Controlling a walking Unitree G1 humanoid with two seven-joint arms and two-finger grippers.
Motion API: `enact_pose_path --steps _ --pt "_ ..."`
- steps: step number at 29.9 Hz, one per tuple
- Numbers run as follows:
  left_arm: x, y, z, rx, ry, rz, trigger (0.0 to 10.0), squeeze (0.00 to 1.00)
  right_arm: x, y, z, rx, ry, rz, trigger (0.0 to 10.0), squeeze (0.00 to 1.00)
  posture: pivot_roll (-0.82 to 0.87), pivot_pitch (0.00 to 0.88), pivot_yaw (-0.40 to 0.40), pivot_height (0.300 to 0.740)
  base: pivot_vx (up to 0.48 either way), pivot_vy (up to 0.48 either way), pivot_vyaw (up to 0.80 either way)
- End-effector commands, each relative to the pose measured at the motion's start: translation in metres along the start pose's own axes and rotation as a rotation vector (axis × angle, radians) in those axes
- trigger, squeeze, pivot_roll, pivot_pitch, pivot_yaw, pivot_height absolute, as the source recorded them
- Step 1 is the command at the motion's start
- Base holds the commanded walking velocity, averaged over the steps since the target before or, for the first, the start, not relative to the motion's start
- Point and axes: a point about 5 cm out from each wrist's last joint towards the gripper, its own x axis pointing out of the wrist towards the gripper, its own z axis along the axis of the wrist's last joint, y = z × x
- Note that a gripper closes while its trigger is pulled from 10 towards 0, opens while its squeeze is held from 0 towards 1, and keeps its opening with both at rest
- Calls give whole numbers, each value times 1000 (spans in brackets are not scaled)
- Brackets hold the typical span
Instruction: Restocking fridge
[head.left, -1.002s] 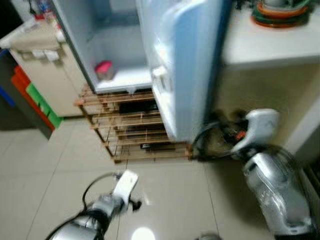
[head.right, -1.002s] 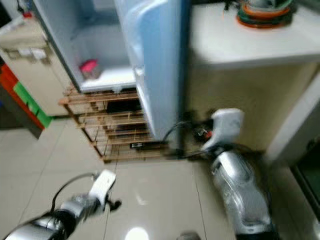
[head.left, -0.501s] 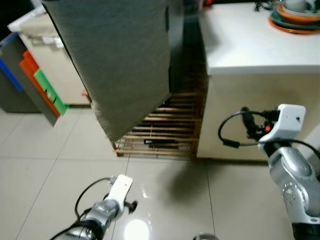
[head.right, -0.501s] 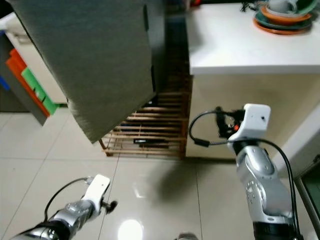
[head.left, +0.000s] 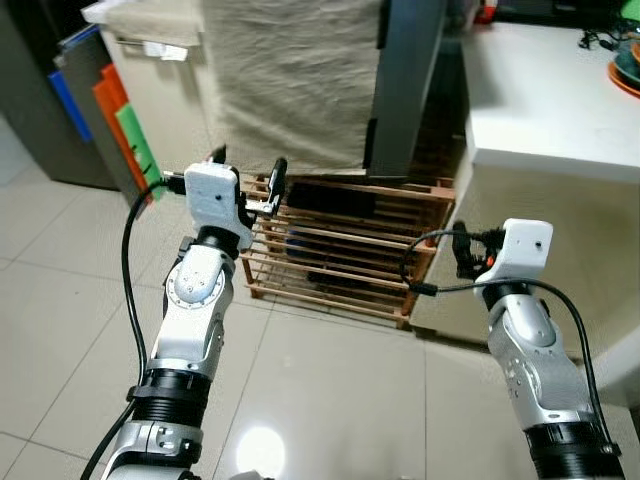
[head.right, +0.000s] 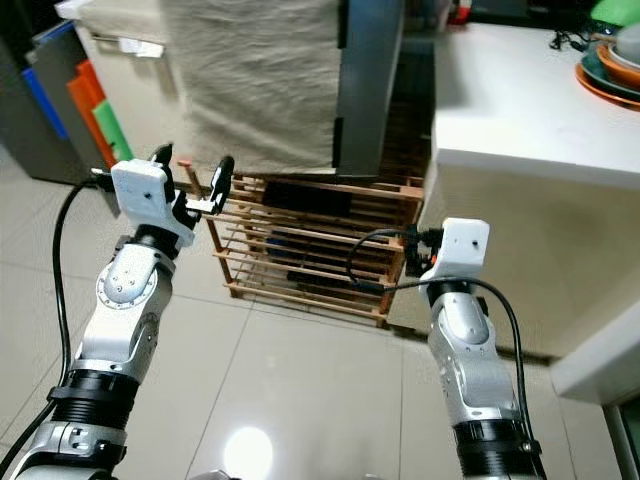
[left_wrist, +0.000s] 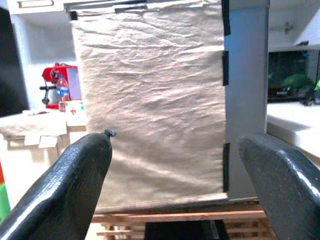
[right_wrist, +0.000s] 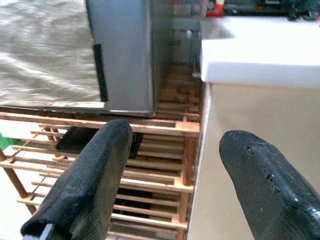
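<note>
The fridge (head.left: 300, 80), its door shut and covered with beige paper, stands at 12 o'clock on a wooden rack (head.left: 350, 250). The left gripper (head.left: 245, 172) is raised before it, fingers spread wide and holding nothing. The right gripper (right_wrist: 175, 185), also wide and holding nothing, points at the rack beside the white bench (head.left: 540, 100).

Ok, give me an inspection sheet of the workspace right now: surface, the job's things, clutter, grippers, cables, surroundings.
Surface: pale tiled floor; white counter on the robot's right.
Job's things: fridge door shut, its front covered in brown paper; no stock items seen.
Clutter: stacked dishes at the counter's far end.
Grippers: left gripper open, raised before the fridge; right gripper open, near the counter's side.
Cables: black cable loops at both wrists.
Surroundings: wooden rack under the fridge; cabinet with coloured boards leaning beside it.
</note>
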Motion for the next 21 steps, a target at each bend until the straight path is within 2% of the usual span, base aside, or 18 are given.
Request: enact_pose_path --steps 1,3,6,9,12,13,16,21 --pt "5 -7 6 -10 -15 -36 10000 0 3 1 1 -1 -11 -5 10000 0 -91 0 -9 740 0 0 0" --pt "2 -10 3 41 24 2 10000 0 1 4 -5 -17 -7 21 10000 0 -85 0 -14 740 225 0 0" --pt "2 -10 4 38 45 27 10000 0 1 4 -8 -11 2 26 10000 0 -83 0 -14 740 0 0 0" --pt "2 -9 3 11 59 3 10000 0 0 9 -10 -7 -2 34 10000 0 -84 0 1 740 0 0 0" --pt "5 -6 -4 29 106 -22 10000 0 1 15 -12 -1 -10 46 10000 0 -83 0 9 740 261 402 0" --pt "5 -7 -10 76 160 -40 10000 0 1 16 -12 1 -11 45 10000 0 -80 0 19 740 262 405 0" --pt "5 -5 -16 93 211 -34 10000 0 2 18 -14 8 -13 39 10000 0 -81 0 29 740 84 424 0" --pt "6 -2 -17 65 229 -17 10000 0 2 20 -15 10 -17 40 10000 0 -84 0 34 740 0 431 0"
